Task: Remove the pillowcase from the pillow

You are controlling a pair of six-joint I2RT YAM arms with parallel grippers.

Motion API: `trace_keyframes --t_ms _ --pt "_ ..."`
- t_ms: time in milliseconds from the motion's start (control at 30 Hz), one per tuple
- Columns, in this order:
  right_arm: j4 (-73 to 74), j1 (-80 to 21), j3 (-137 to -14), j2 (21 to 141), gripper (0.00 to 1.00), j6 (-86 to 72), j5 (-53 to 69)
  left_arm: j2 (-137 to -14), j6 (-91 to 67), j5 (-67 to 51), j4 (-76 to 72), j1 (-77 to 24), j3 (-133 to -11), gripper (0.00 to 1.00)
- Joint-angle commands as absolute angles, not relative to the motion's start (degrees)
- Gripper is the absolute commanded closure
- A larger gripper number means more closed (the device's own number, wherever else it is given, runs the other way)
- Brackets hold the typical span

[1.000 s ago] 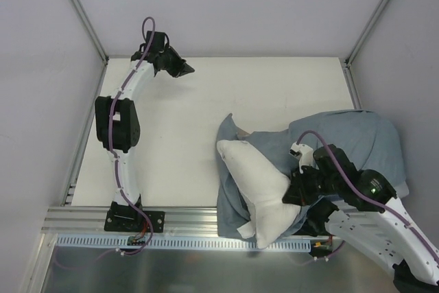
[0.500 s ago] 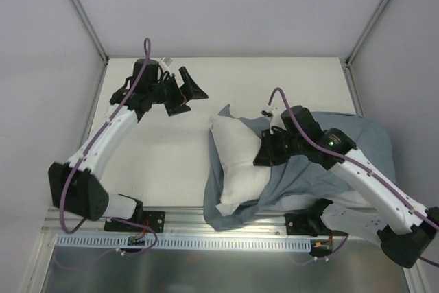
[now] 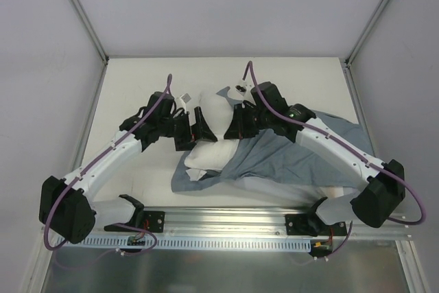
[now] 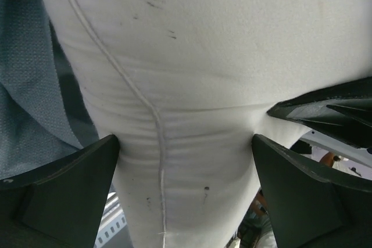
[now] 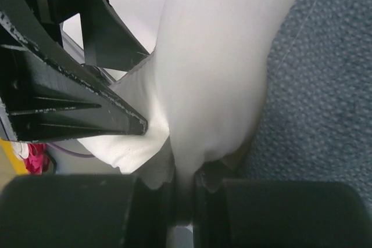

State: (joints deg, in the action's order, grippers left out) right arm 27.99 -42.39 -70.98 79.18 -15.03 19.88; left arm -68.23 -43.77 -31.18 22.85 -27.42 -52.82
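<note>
The right gripper (image 5: 183, 181) pinches a fold of the pillow (image 3: 212, 111), holding its bared end out of the pillowcase (image 3: 288, 159). The left gripper (image 4: 186, 143), jaws wide, straddles that end, apparently to grasp it.

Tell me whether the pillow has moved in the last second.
Yes. The pillow has gone leftward and farther from the aluminium rail at the table's near edge.

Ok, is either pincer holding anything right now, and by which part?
The right pincer is shut on the plump white fabric pillow, pinching a fold on its uncovered part. The left pincer stands open astride that pillow, gripping nothing.
</note>
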Motion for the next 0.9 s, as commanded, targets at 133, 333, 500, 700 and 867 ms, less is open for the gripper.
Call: trace_keyframes --t_ms 133,333,500,700,867 --pt "23.28 -43.07 -76.90 79.98 0.28 -17.32 21.99 -75.93 -43.33 -41.30 13.82 -31.20 -53.97 0.01" --pt "37.43 -42.19 -83.76 73.85 0.05 -9.06 10.05 -77.96 -45.79 -38.59 11.34 -29.71 -52.12 1.00" --pt "45.34 -39.64 -82.36 68.82 0.06 -6.33 -3.05 -73.66 -46.41 -35.33 10.81 -28.74 -50.54 1.00" --pt "46.41 -37.97 -85.42 77.33 0.04 -4.49 -6.69 -73.13 -46.76 -35.07 10.37 -28.74 -50.10 1.00" --pt "45.88 -36.83 -90.61 86.82 0.22 -4.39 -6.24 -71.02 -47.20 -34.11 10.28 -28.74 -48.17 1.00"
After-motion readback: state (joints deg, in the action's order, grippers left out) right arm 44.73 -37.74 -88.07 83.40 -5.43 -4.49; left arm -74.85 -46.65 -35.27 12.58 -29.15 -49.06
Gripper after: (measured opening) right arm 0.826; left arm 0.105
